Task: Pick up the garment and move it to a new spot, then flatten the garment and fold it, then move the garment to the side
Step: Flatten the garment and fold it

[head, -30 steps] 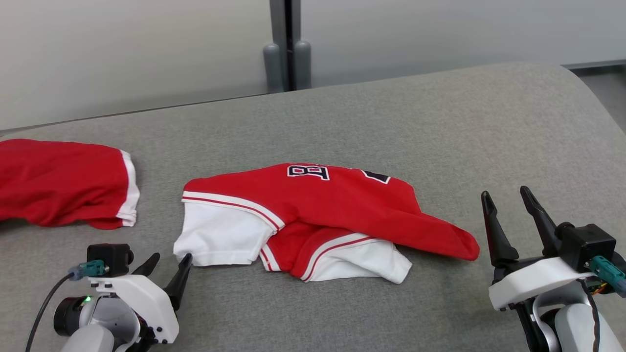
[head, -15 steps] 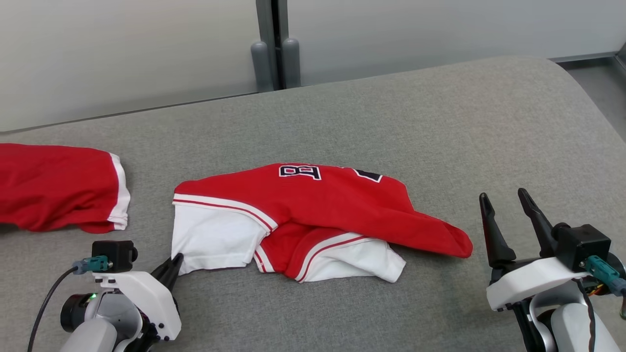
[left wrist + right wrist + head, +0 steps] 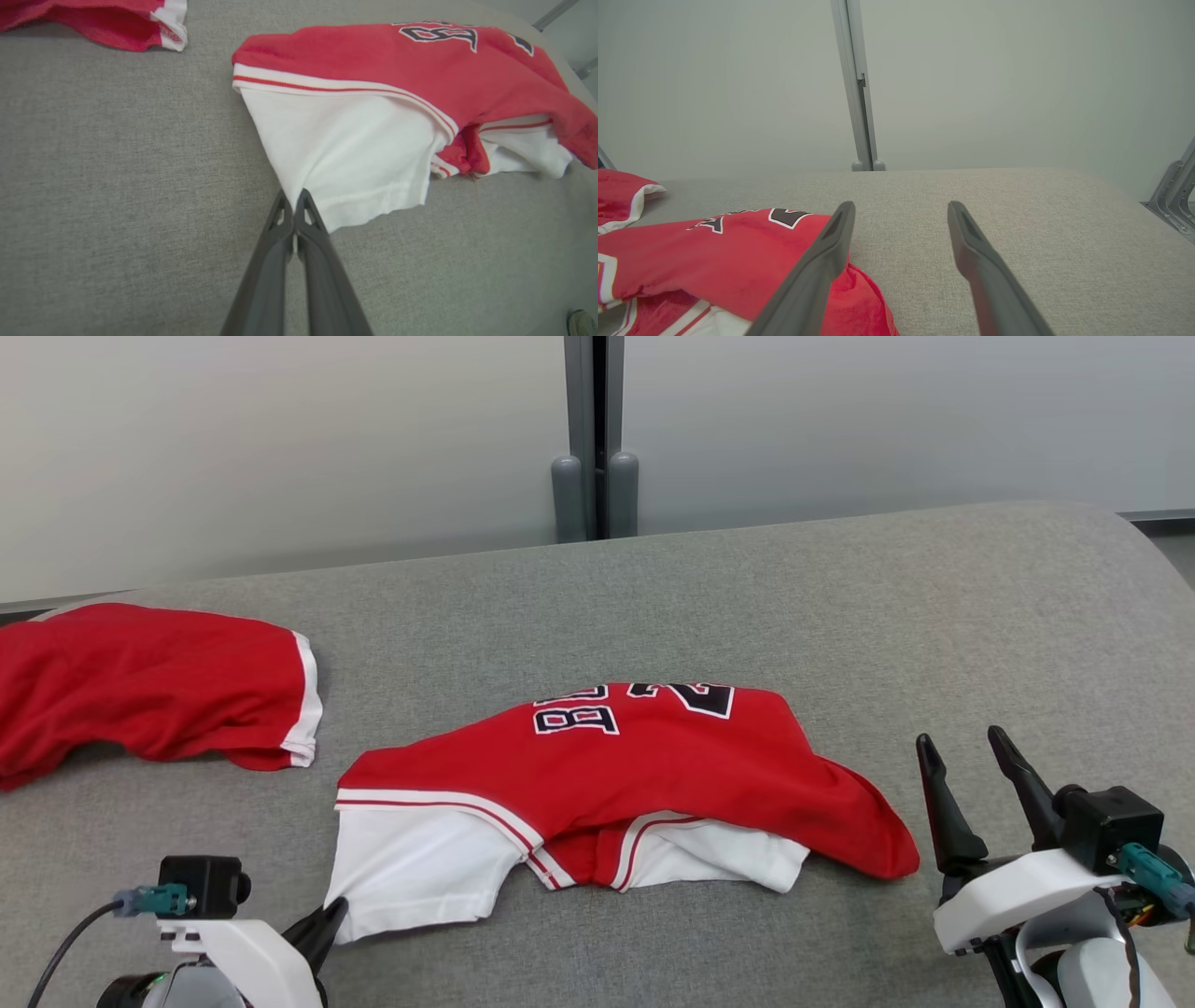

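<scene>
Pinching garment (image 3: pixel 355 149) corner, seemingly (left tool (image 3: pixel 293 197))

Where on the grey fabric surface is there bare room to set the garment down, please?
Bare: the grey fabric surface beyond the red-and-white numbered jersey, and rightward around the open right gripper. Crowded: the left, where a red white-trimmed garment lies near the jersey.

the head view looks forward and down across the grey bench (image 3: pixel 840 616) toward the pale wall (image 3: pixel 280 429). the left wrist view hangs close above the red jersey (image 3: pixel 373 140), facing down. the right wrist view sits low, facing that wall. all three share the jersey.
</scene>
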`<state>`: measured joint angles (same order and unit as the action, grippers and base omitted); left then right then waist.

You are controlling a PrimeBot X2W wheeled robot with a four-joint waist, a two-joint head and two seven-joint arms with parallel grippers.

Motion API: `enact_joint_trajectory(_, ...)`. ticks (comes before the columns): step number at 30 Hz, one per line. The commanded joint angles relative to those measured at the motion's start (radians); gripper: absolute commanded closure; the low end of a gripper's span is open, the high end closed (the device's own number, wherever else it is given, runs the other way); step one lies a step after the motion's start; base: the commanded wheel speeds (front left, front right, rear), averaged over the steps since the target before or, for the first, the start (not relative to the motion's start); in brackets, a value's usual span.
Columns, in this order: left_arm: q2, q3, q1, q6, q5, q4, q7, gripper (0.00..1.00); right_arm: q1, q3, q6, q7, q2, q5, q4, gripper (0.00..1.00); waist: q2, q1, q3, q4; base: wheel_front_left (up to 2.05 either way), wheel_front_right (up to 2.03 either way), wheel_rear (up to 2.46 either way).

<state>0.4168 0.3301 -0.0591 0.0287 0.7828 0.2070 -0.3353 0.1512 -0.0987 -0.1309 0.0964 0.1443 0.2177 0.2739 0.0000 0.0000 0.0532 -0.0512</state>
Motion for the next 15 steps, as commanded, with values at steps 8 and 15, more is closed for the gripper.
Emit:
enact_joint_trajectory(8,0.005,-0.002,0.087,-0.083,-0.017,-0.08,-0.009,0.0,-0.007,-0.003,0.0,-0.015,0.011,0.012,-0.005,0.0,0.0,0.0,0.007,0.002,0.0,0.0,0.0)
enact_joint_trajectory(15,-0.027,-0.005,0.084,-0.08,-0.064,-0.033,0.138,0.0,-0.019,-0.004,0.0,-0.005,0.005,0.02,0.005,0.0,0.0,0.0,-0.005,-0.009,0.0,0.0,0.0)
